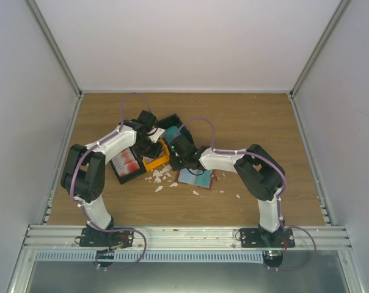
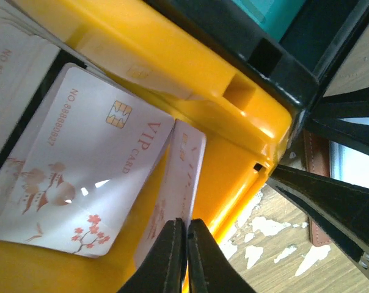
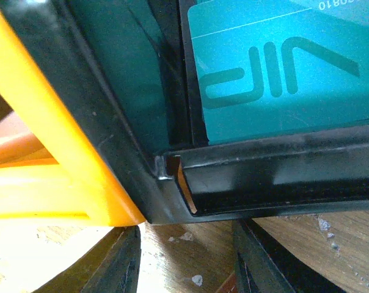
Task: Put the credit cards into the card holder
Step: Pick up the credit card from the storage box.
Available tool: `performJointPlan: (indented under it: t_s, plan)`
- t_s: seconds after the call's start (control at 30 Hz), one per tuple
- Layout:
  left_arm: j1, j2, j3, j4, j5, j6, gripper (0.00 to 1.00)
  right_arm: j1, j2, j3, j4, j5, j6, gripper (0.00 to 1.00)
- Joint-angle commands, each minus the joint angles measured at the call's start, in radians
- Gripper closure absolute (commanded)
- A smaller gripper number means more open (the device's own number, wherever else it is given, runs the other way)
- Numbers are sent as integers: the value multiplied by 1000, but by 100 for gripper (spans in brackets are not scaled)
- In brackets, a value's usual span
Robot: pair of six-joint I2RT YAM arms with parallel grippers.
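Left jaws: found together but for a thin slit between the fingers (image 2: 169, 256); set inside the orange bin (image 2: 190, 67).
Tilted white card (image 2: 175, 177): stood on edge in the orange bin, directly ahead of the left jaws, its lower end met by their tips. Whether it is pinched cannot be told.
Flat white card (image 2: 80, 177): laid face up in the same bin, ahead and to the left of the left jaws; chip and red blossom print are noted.
Right jaws: held apart, with only bare desk (image 3: 190, 250) seen between them.
Black bin (image 3: 282, 177): its corner is just ahead of the right jaws, pressed against the orange bin.
Teal card (image 3: 282, 79): laid flat in the black bin, ahead and to the right of the right jaws.
Card holder (image 2: 319, 183): on the desk outside both bins, to the right of the left jaws, partly hidden.
White scraps (image 2: 264, 226): scattered on the desk beside the card holder.
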Motion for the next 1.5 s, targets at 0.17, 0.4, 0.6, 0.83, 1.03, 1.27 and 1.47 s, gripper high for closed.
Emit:
performJointPlan:
  t_s: [0.17, 0.4, 0.6, 0.83, 1.03, 1.27, 1.47]
  plan:
    - [-12, -91, 38, -38, -75, -4, 100, -6, -21, 7, 8, 42, 2, 57]
    - [-12, -191, 65, -16, -186, -23, 100, -26, -158, -1, 24, -18, -19, 53]
    - [-11, -293, 61, 17, -169, -83, 100, -68, -396, -66, 71, -162, -38, 45]
    - [-10, -495, 6, 203, 206, -212, 100, -149, -668, -249, 258, -413, 82, 32]
    - [-10, -582, -22, 381, 606, -439, 100, -157, -782, -286, 288, -529, 261, 32]
    - [-9, -617, -54, 540, 801, -710, 100, -157, -871, -340, 380, -622, 410, 45]
    - [-11, -642, -132, 630, 873, -843, 100, -156, -949, -457, 558, -692, 571, 65]
